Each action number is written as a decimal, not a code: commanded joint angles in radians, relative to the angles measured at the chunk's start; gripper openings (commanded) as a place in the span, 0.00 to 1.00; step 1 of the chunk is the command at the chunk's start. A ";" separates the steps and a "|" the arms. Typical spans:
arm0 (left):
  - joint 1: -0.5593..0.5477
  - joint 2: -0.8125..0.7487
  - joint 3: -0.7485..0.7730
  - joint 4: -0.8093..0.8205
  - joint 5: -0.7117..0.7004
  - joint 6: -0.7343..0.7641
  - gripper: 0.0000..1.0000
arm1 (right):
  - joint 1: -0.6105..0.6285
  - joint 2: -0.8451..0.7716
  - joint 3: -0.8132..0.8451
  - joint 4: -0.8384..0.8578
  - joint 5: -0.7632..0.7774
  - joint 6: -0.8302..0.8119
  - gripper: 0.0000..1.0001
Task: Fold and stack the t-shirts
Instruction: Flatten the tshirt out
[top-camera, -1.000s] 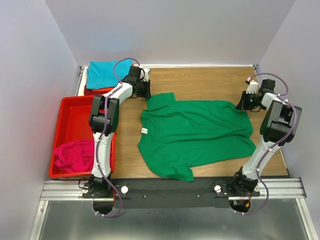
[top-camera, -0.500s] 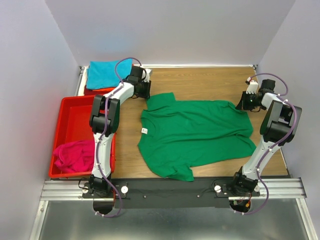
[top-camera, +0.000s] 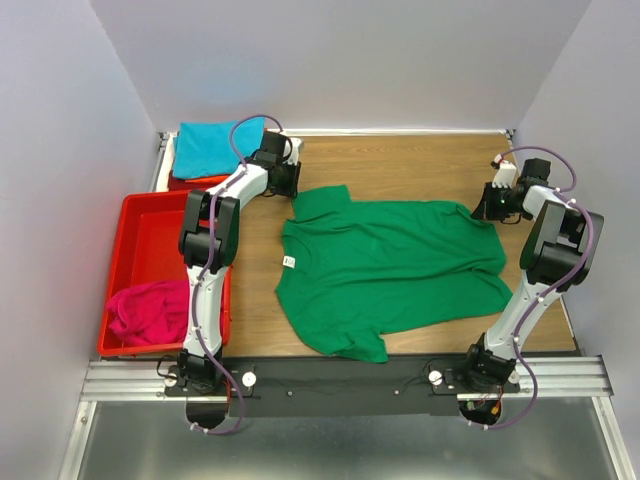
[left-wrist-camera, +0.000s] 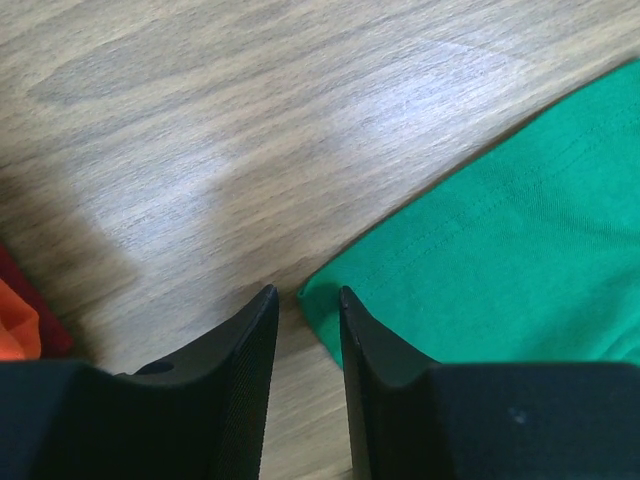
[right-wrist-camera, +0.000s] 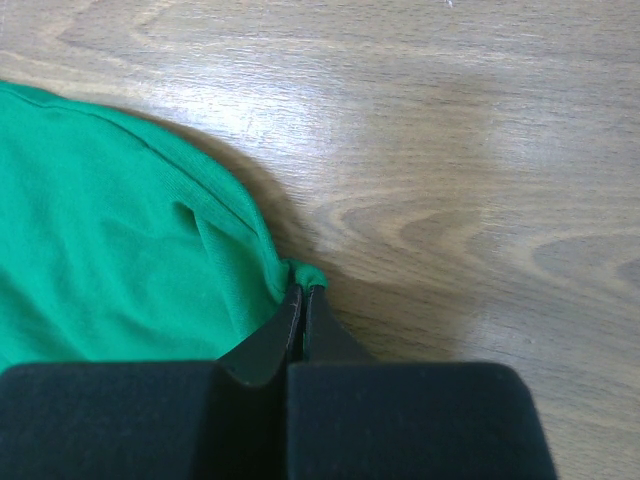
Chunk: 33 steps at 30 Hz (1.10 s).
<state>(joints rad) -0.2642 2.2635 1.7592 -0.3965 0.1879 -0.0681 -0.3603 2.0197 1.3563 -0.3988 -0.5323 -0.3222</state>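
Observation:
A green t-shirt (top-camera: 390, 265) lies spread flat on the wooden table, its white neck label (top-camera: 288, 263) at the left. My left gripper (top-camera: 291, 186) hovers at the shirt's far left sleeve corner. In the left wrist view that gripper (left-wrist-camera: 305, 292) is open, and the corner of the green t-shirt (left-wrist-camera: 490, 250) lies just ahead of its tips, beside the right finger (left-wrist-camera: 375, 350). At the far right corner my right gripper (top-camera: 487, 208) is shut. The right wrist view shows its tips (right-wrist-camera: 303, 290) pinching a small bunch of the green t-shirt (right-wrist-camera: 110, 260).
A folded teal t-shirt (top-camera: 208, 147) rests at the back left on dark red cloth (top-camera: 195, 183). The red plastic tray (top-camera: 150, 225) on the left holds a crumpled magenta t-shirt (top-camera: 148, 308). Orange cloth (left-wrist-camera: 15, 325) shows at the left wrist view's edge. Grey walls close in the table.

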 joint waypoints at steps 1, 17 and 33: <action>-0.010 0.022 -0.017 -0.102 0.010 0.022 0.38 | -0.005 -0.013 0.007 -0.023 -0.028 -0.005 0.00; -0.087 0.064 0.023 -0.203 -0.209 0.057 0.26 | -0.006 -0.029 0.010 -0.026 -0.032 -0.003 0.01; -0.040 -0.228 -0.055 0.024 -0.197 0.060 0.00 | -0.006 -0.179 -0.045 -0.020 -0.025 -0.020 0.00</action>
<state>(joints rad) -0.3199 2.2021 1.7428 -0.4763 0.0116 -0.0185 -0.3603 1.9427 1.3365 -0.4126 -0.5404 -0.3237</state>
